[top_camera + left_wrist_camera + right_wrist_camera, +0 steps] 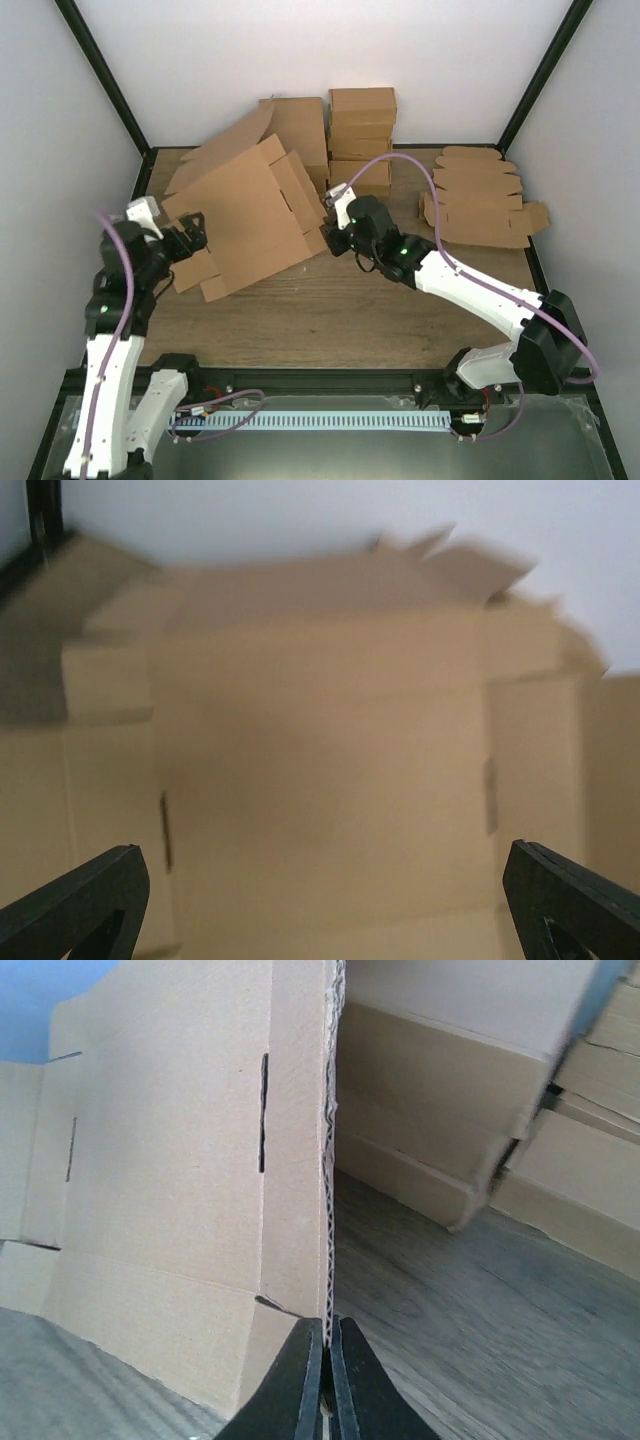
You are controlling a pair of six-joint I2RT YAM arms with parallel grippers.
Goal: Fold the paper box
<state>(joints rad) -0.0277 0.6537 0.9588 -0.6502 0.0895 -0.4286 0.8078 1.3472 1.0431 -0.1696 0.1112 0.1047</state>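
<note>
Pinching the paper box (250, 215) by its right edge, right gripper (327, 1352) clamps the thin corrugated wall; left gripper (190, 237) jaws spread wide, facing a panel. Box stands tilted centre-left of top view; looks light, stiff, easily creased, so best gripped at edges and flaps

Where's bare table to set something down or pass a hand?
Bare wood at the near edge of the table, between the paper box and the arm bases. A gap lies between the stacked boxes and flat blanks. The back is crowded.

one large paper box (250, 215), one stack of smaller boxes (362, 125), one pile of flat blanks (480, 195).
</note>
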